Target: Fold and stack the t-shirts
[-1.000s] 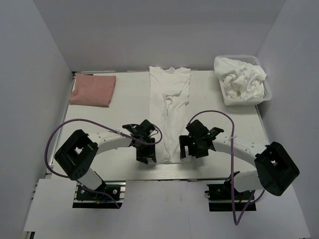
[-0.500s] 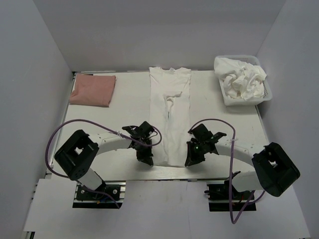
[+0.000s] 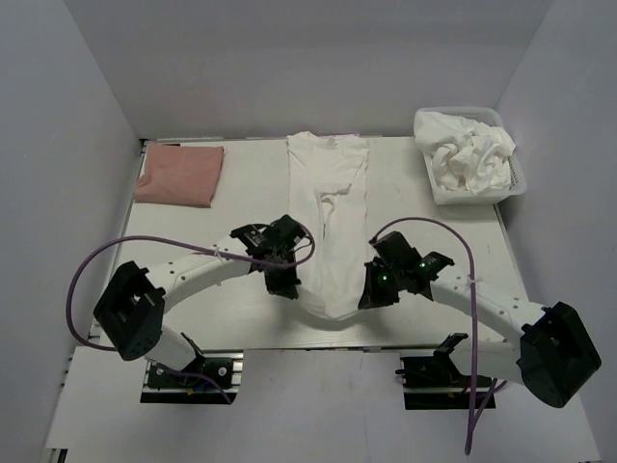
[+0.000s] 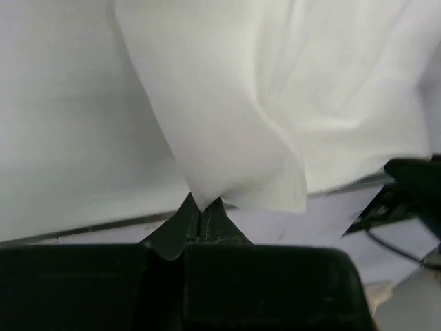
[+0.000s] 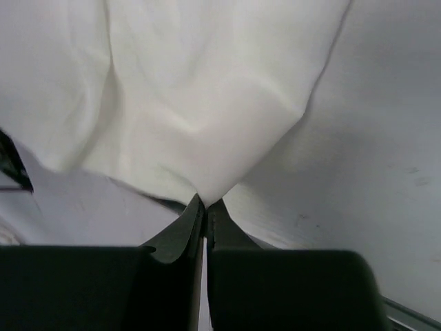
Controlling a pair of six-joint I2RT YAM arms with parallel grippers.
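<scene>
A white t-shirt (image 3: 330,207), folded into a long narrow strip, runs down the middle of the table from the back edge. Its near end is lifted and sags between my two grippers. My left gripper (image 3: 285,285) is shut on the near left corner, which the left wrist view shows as cloth (image 4: 227,124) pinched at the fingertips (image 4: 202,204). My right gripper (image 3: 369,294) is shut on the near right corner, seen as cloth (image 5: 200,110) at its fingertips (image 5: 204,204). A folded pink t-shirt (image 3: 179,175) lies at the back left.
A white basket (image 3: 516,178) holding crumpled white t-shirts (image 3: 469,154) stands at the back right. White walls close the table on three sides. The table's near edge (image 3: 318,333) runs just under the lifted hem.
Both grippers went from open above the shirt's near end to shut on its two corners. They have since raised the hem and carried it a little toward the back.
</scene>
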